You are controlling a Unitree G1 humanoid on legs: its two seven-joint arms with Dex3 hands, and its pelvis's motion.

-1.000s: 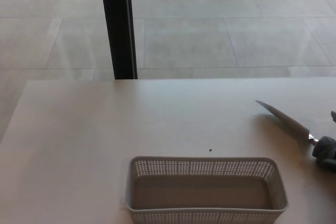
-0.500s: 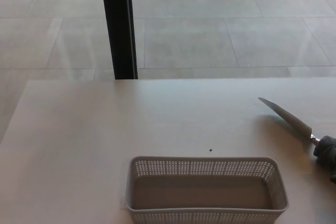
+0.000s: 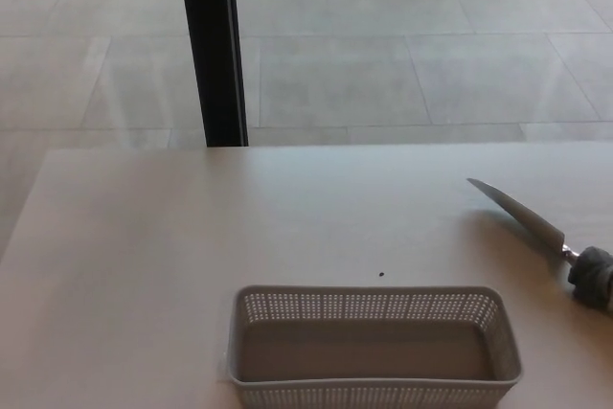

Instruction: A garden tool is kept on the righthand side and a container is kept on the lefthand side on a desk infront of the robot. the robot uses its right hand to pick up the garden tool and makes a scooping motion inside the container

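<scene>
Where tiled floor (image 3: 383,45) shows, pale desk (image 3: 192,227).

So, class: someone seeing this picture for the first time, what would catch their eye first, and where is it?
Probably the pale perforated basket, empty, at the near edge of the desk. Next, the garden tool at the right edge, its blade pointing up-left and its dark handle cut off by the frame. Behind the desk, a black post stands on the tiled floor.

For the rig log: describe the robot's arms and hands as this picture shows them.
Neither arm nor hand shows in the head view, so no colour, shape or cabling can be told. The dark grey lump at the right edge looks like the handle of the garden tool, not a hand.
</scene>
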